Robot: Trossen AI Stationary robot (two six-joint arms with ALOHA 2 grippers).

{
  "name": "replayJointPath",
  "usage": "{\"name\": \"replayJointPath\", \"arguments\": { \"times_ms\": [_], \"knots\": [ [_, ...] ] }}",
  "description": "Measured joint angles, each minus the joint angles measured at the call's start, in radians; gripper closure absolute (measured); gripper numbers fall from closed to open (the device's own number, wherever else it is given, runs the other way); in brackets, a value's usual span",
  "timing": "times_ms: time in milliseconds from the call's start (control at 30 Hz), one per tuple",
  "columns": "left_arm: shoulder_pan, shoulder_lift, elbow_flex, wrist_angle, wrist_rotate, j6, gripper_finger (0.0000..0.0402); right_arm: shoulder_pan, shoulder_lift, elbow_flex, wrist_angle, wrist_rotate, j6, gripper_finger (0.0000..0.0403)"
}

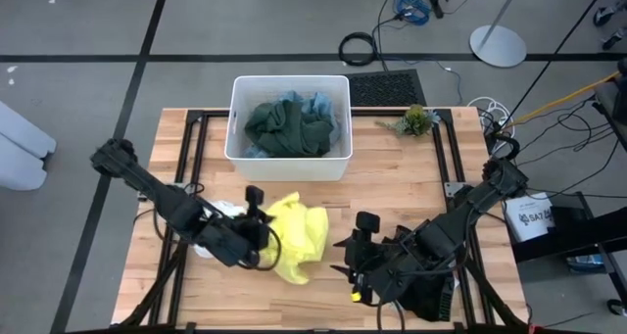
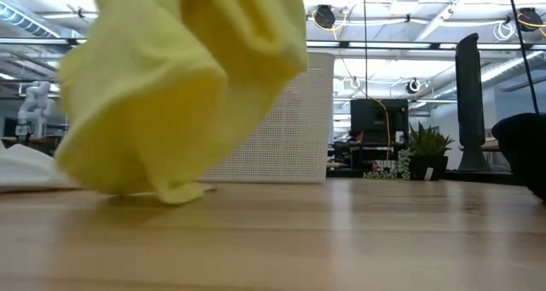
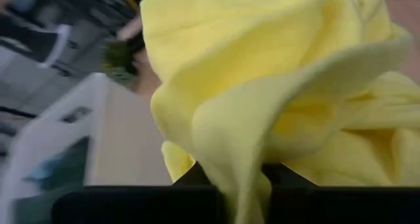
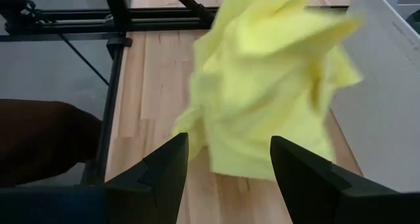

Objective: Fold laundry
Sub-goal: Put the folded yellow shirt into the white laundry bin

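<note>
Fingers of the left gripper (image 1: pixel 257 219) pinch the crumpled yellow cloth (image 1: pixel 297 235); right gripper (image 4: pixel 226 178) gapes empty; dark green garment (image 1: pixel 289 125) waits in the tub (image 1: pixel 238 128); nothing folded

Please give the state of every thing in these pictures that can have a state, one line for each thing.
yellow cloth: bunched, lifted at one side, lower edge on the table.
left tool: shut on the yellow cloth.
right tool: open, empty, facing the yellow cloth.
white tub: upright, holding laundry.
dark green garment: crumpled in the tub.
light blue garment: mostly buried under the green one.
black garment: heaped under the right arm.

one yellow cloth (image 1: pixel 299 234), one tub (image 1: pixel 291 164), two grippers
</note>
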Motion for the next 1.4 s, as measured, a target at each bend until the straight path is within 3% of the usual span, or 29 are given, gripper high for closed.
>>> {"name": "replayJointPath", "arguments": {
  "times_ms": [200,433,633,833,1067,1233,1400],
  "knots": [
    [0.002,-0.095,0.0,0.092,-0.139,0.097,0.0389,-0.003,0.0,0.0,0.0,0.0,-0.005,0.02],
    [0.065,-0.17,0.074,0.359,-0.292,0.394,0.0389,-0.004,0.0,0.0,0.001,0.007,-0.06,0.02],
    [0.222,-0.178,0.219,0.457,-0.289,0.595,0.0389,-0.014,0.0,0.0,0.001,0.059,-0.117,0.02],
    [0.465,-0.18,0.315,0.459,-0.072,0.572,0.0389,-0.056,0.0,0.0,0.001,0.128,-0.234,0.02],
    [0.712,-0.135,0.318,0.356,0.162,0.441,0.0389,-0.116,-0.025,0.0,-0.073,0.273,-0.281,0.02],
    [0.802,-0.063,0.317,0.295,0.279,0.414,0.0389,-0.156,-0.063,0.001,-0.327,0.456,-0.097,0.02],
    [0.888,0.031,0.317,0.354,0.446,0.457,0.0389,-0.225,-0.072,0.001,-0.627,0.472,0.215,0.02]
  ]
}}
